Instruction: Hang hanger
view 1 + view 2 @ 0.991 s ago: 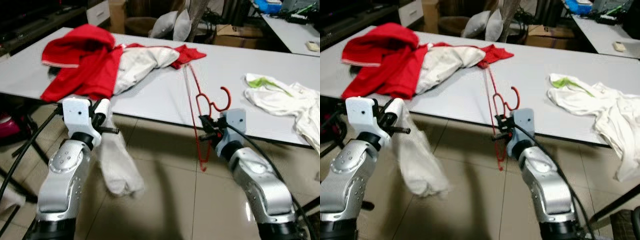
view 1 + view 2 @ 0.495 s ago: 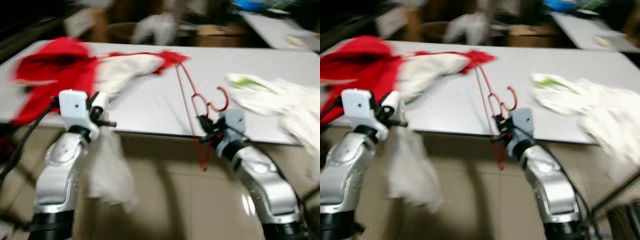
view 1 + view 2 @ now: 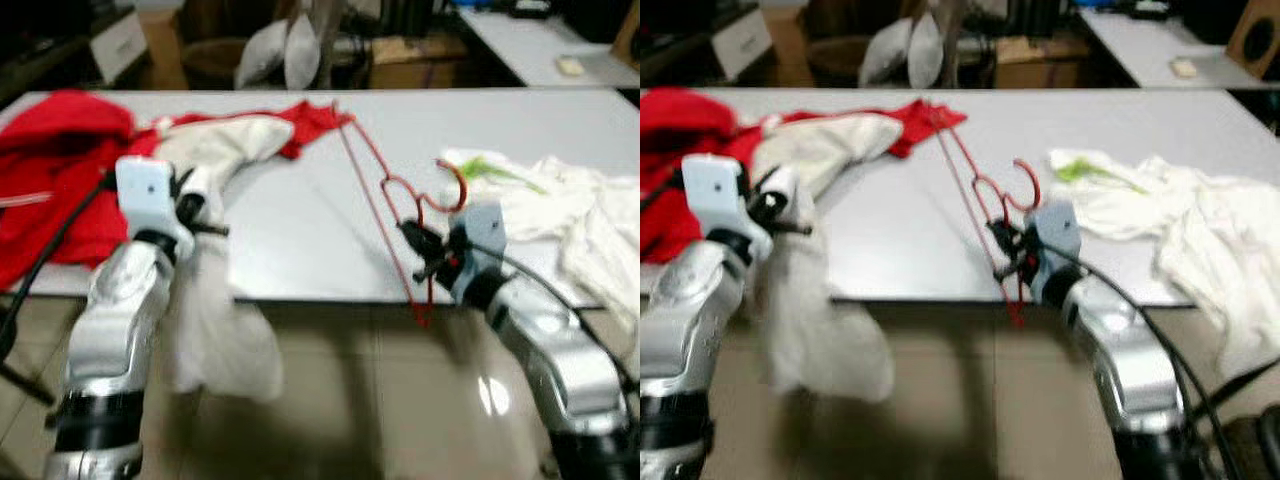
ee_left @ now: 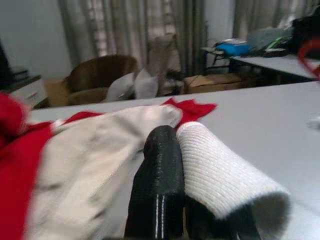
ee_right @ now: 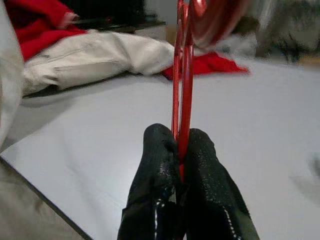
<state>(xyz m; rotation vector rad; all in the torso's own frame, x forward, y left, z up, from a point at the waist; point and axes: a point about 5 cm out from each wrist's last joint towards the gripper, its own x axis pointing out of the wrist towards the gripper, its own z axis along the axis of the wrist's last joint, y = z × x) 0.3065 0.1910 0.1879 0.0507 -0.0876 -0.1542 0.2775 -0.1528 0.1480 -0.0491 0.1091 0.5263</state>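
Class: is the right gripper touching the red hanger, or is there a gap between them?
Touching. The right wrist view shows the right gripper with both black fingers closed on the hanger, its red wire pinched between them with no gap.

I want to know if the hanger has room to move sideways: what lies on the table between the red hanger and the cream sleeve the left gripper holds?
Bare grey table lies between the red hanger and the cream sleeve, as the left eye view shows.

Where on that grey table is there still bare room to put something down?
Bare patches: between the red-and-cream garment and the red hanger, and along the table's far edge. Crowded: the left end, and the right end under white clothes.
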